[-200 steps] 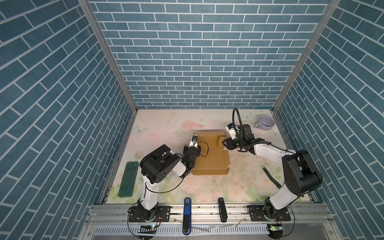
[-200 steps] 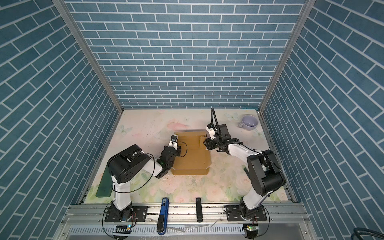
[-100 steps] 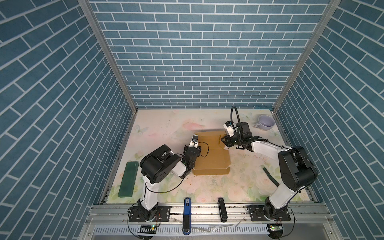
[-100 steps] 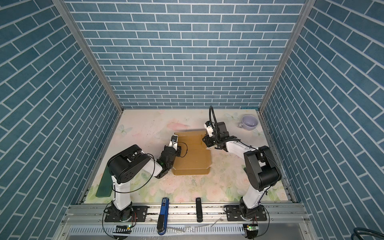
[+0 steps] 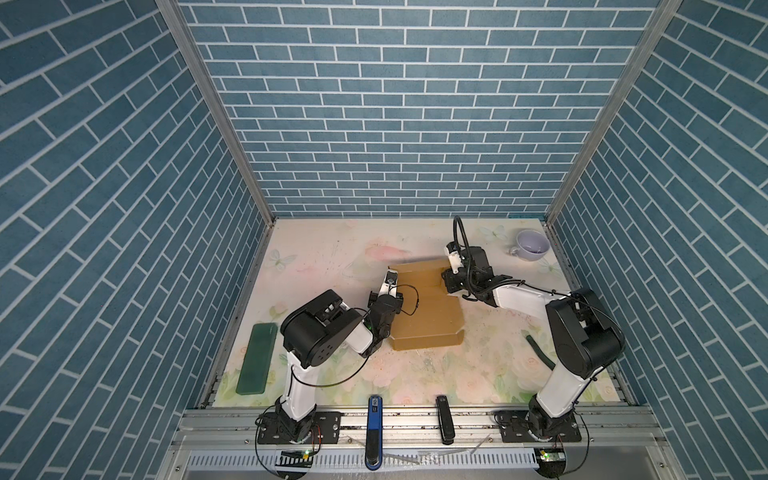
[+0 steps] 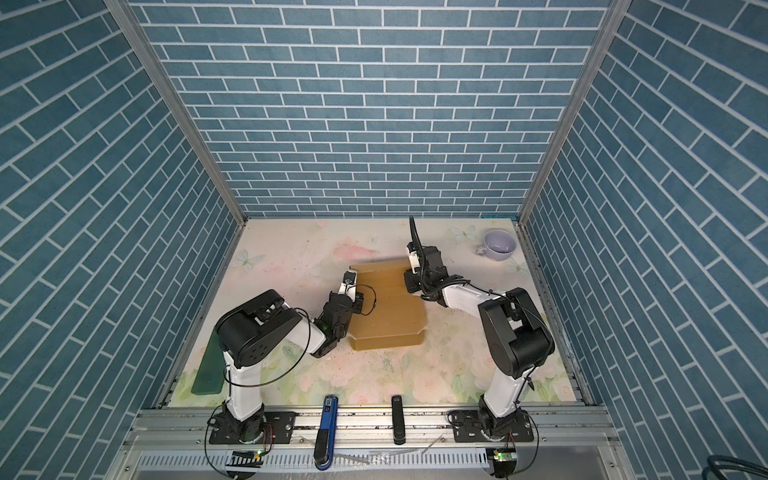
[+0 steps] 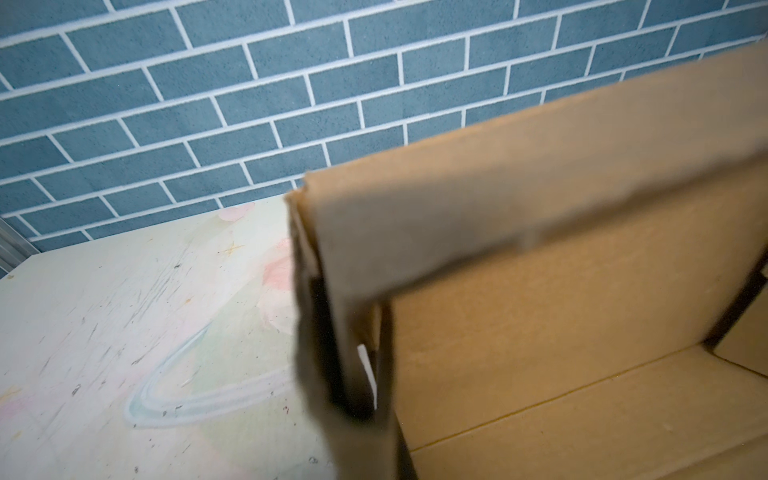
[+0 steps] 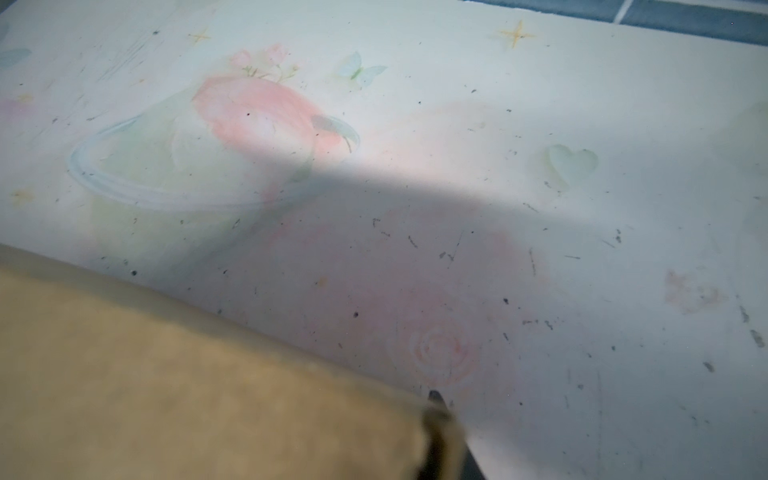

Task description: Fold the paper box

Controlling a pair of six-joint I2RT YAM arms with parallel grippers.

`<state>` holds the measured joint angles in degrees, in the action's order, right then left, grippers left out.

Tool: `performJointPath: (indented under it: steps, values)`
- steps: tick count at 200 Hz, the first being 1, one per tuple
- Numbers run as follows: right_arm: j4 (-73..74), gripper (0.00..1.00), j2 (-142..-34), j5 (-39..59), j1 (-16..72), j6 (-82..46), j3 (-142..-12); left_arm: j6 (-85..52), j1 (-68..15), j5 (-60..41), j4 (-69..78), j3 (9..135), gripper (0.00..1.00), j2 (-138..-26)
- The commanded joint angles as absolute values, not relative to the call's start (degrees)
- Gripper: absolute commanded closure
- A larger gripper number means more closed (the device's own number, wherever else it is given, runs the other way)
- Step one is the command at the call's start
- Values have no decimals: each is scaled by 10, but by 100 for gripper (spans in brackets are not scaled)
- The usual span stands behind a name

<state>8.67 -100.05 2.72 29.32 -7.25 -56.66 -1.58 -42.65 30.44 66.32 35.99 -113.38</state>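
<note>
Just now the right end effector [image 5: 446, 286] reached the back flap of the paper box [image 5: 428, 320], grip unclear; the left end effector [image 5: 391, 283] clamps its wall, so folding continues.

Item: paper box [image 5: 428, 309], plain brown corrugated cardboard, shallow, roughly square, partly folded. Base panel lies flat. Front wall upright, corners notched. Rear panel raised, tilted, creased across.

Left wrist view, paper box [image 7: 582, 299]: side wall doubled over, standing; crease lines run across floor panel.

Right wrist view, paper box [image 8: 166, 395]: blurred brown panel edge, detail unreadable.

Position: well apart from lilac cup [image 5: 532, 248], left of it and nearer viewer; rear right corner closest to cup.
</note>
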Motion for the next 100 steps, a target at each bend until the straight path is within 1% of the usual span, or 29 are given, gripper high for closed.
performJointPath:
  steps: [1,26,57,100]
  values:
    - [122,74,-1013,-34,303,-90,-562,-7,-439,280,620,362,100,-1159]
    - [119,77,-1021,-62,308,-95,-567,-8,-440,281,623,362,100,-1161]
    - [101,82,-1033,-68,309,-97,-578,-9,-440,282,625,362,100,-1161]
    - [87,87,-1041,-83,314,-98,-586,-10,-441,284,619,366,100,-1162]
